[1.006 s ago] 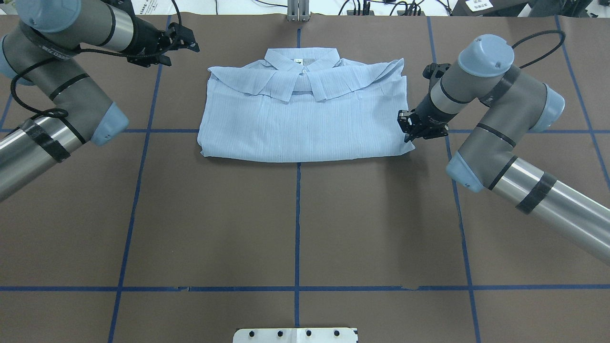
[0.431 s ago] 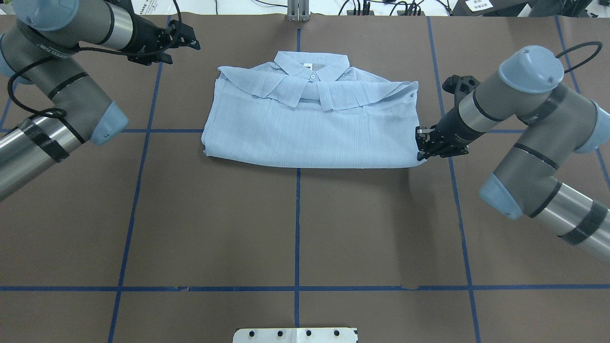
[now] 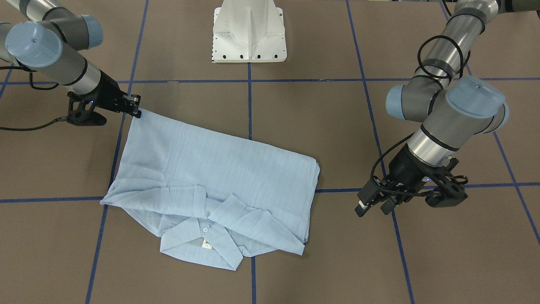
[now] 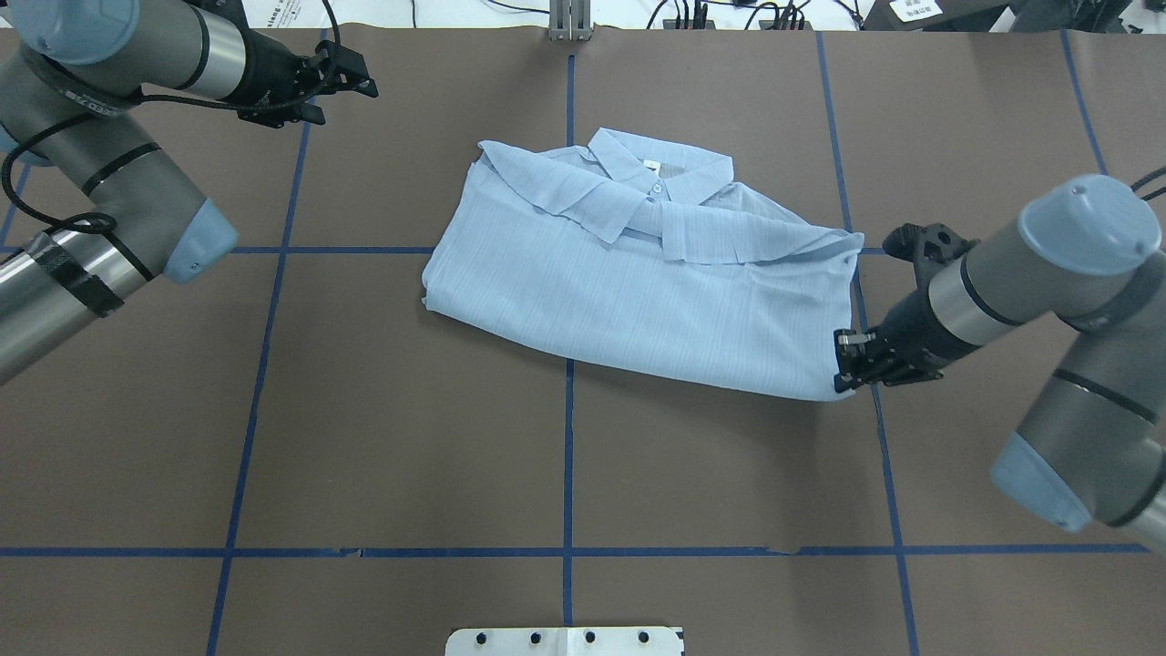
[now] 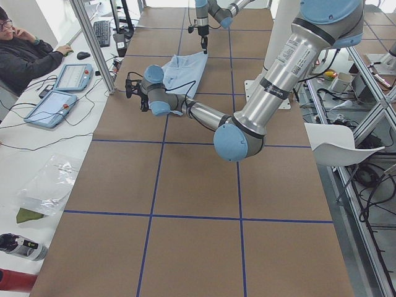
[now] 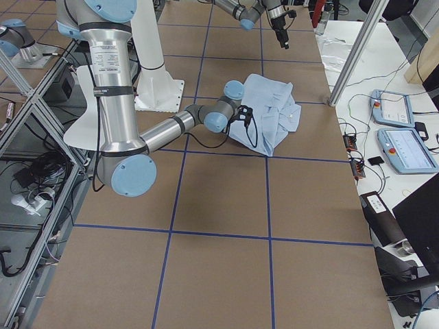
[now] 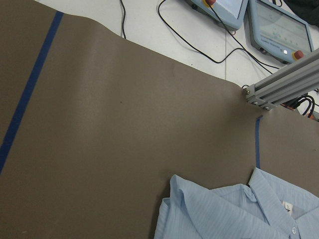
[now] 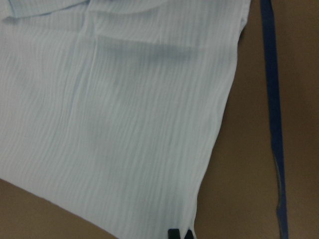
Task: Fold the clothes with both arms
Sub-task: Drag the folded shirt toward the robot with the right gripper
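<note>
Here the right gripper (image 4: 845, 364) sits low at the near right corner of the folded shirt (image 4: 638, 292), with its jaws pinched together on that corner. The shirt lies flat and a little askew on the brown table (image 4: 410, 437), its collar (image 4: 619, 202) on the far side. Further away, the left gripper (image 4: 363, 78) hovers over bare table, well apart from the shirt, jaws spread and holding nothing

No readable text, neck label (image 4: 650, 165) on shirt (image 4: 638, 292) too small to read
</note>
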Available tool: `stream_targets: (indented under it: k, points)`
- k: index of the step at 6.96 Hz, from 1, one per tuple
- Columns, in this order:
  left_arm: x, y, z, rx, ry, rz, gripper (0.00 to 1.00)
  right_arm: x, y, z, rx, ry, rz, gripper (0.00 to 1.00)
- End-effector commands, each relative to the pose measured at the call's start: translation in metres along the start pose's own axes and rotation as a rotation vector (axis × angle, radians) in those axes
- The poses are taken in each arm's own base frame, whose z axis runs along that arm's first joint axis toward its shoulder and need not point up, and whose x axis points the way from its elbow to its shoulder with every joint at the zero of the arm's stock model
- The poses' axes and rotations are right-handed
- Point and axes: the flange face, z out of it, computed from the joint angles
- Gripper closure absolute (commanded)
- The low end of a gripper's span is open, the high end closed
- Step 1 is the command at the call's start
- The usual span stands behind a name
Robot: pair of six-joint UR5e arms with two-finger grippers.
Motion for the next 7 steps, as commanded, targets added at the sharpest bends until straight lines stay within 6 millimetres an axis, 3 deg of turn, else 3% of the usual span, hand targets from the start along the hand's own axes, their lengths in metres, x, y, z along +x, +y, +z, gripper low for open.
stream_targets:
  k: [1, 3, 5, 6, 7]
  points:
    - [0.001, 0.002, -0.001, 0.0, 0.003, 0.004, 0.12, -0.001, 0.088, 0.005, -0.119, 0.002, -0.099, 1.0]
    - [0.001, 0.002, -0.001, 0.002, 0.004, 0.005, 0.12, -0.032, 0.174, 0.02, -0.281, -0.024, -0.234, 1.0]
    - [0.001, 0.002, -0.001, 0.003, 0.004, 0.006, 0.12, -0.045, 0.229, 0.044, -0.403, -0.015, -0.295, 1.0]
    - [0.001, 0.002, -0.001, 0.004, 0.005, 0.005, 0.12, -0.044, 0.237, 0.048, -0.42, -0.01, -0.305, 0.76]
    - [0.004, 0.003, -0.003, 0.005, 0.01, 0.011, 0.09, -0.049, 0.236, 0.042, -0.408, -0.023, -0.306, 0.01]
